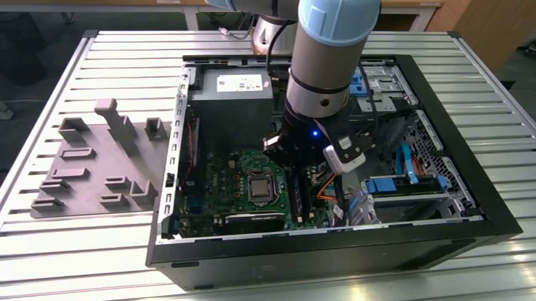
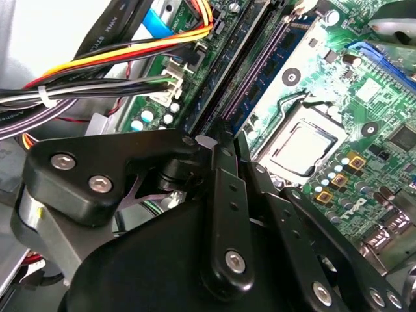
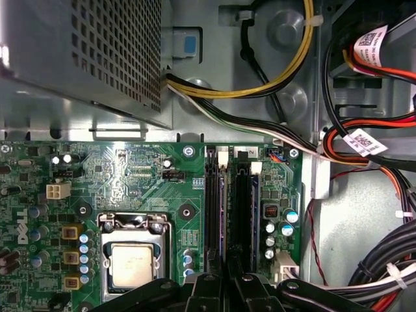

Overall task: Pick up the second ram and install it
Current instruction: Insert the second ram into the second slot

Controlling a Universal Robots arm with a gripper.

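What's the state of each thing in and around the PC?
Black desktop computer case: lying on its side, side panel off.
Silver square processor: seated in its socket, metal retention frame closed over it.
Black robot hand: inside the case, directly over the long black memory slots.

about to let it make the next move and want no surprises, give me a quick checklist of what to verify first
1. Hand lined up over the memory slots: ok, it sits right above them, beside the processor socket.
2. Memory stick in the hand: most likely ok, the fingers are closed on something thin.
3. Memory stick fully seated in a slot: cannot tell.
4. Wires off the slots: ok, they run beside the slots, not across them.
5. Computer case open and flat on the table: ok.
6. Grey tray out of the arm's way: ok, it lies outside the case.
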